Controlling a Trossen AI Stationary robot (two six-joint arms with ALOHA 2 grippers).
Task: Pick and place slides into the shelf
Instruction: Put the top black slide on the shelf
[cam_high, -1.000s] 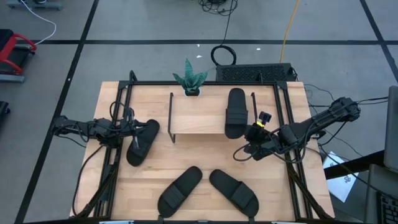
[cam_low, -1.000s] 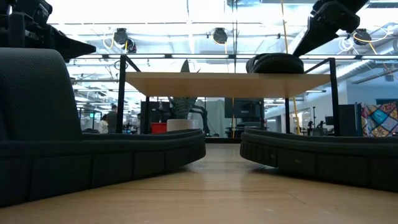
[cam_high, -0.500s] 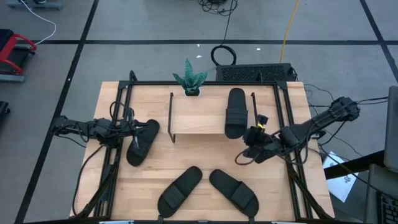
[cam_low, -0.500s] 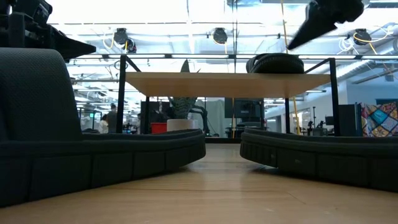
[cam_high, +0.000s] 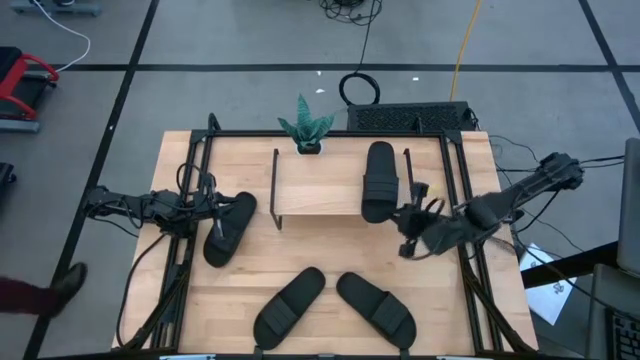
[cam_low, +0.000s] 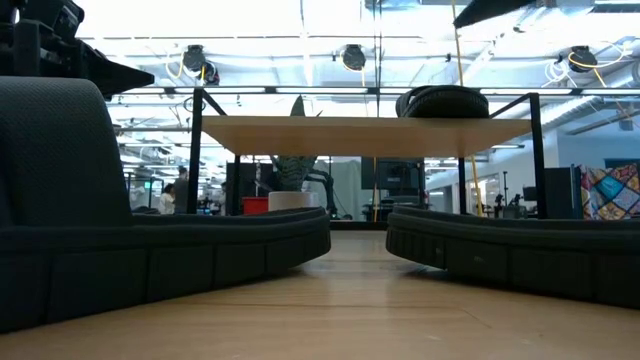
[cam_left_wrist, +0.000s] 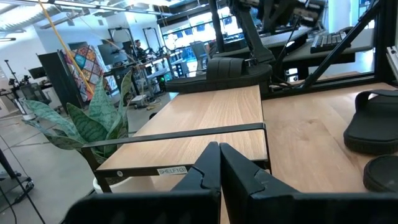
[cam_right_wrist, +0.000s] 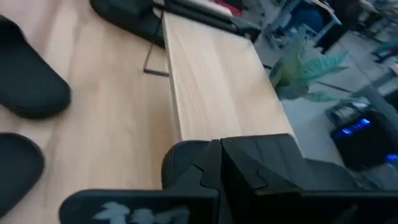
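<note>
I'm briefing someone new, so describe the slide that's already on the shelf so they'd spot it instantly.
Find the low light wood shelf with thin black legs at the table's far edge, by the small green plant. The matte black slide sandal lies on its right end. It alone is raised; the other three sit on the tabletop.

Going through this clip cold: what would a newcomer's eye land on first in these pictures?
Probably the matte black slide sandal lying on the right end of the low light-wood shelf, with the shut right gripper just beside it. Next, two black slides side by side at the table's front edge, and a fourth slide left of the shelf, at the shut left gripper.
</note>
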